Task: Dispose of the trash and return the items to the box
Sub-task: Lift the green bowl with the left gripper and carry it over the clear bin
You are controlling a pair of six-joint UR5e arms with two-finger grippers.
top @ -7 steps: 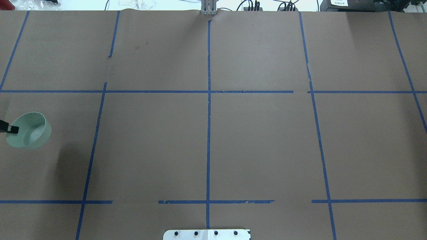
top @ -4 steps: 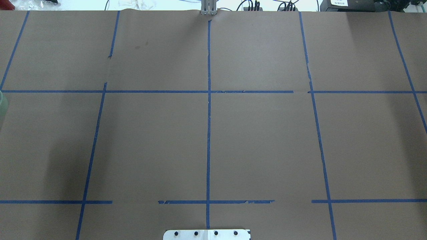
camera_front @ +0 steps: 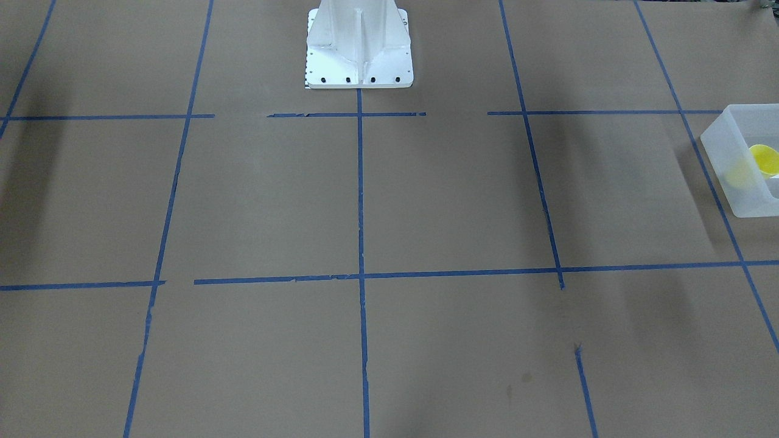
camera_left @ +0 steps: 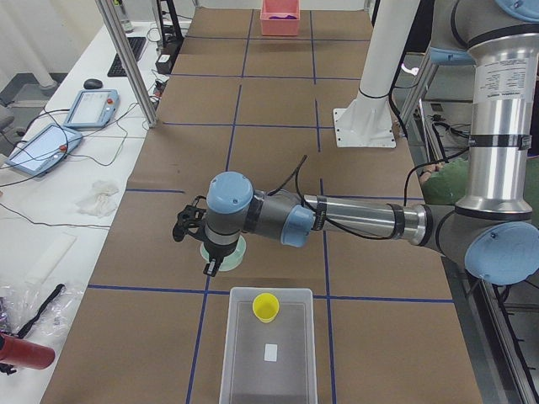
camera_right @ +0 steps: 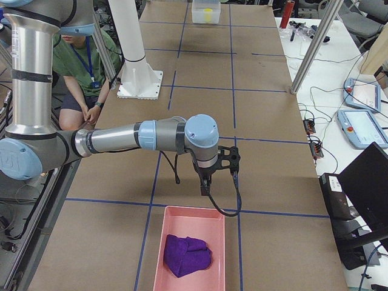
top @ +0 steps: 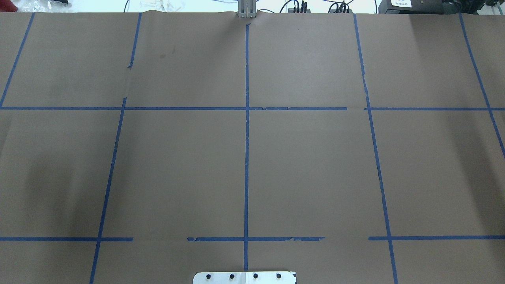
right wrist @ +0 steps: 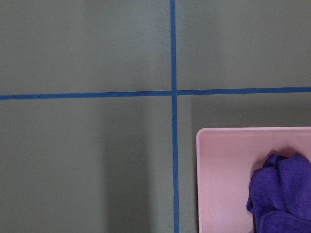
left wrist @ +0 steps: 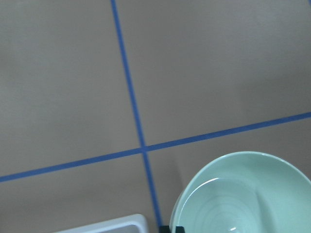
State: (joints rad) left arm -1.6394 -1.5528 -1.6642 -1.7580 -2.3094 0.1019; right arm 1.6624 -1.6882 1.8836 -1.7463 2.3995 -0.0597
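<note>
left arm (camera_left: 354,219) extended, fingers (camera_left: 210,268) clamping bowl (left wrist: 243,199) | right arm (camera_right: 121,138) extended

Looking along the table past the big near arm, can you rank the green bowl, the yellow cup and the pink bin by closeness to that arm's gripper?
From the left gripper, in the exterior left view:
1. mint-green bowl, held right at its fingertips.
2. yellow cup, close by on the camera side, inside the frosted box.
3. pink bin, at the table's far end.

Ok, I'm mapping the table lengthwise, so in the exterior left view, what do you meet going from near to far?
The frosted box with the yellow cup in it → mint-green bowl → white robot base → pink bin.
</note>
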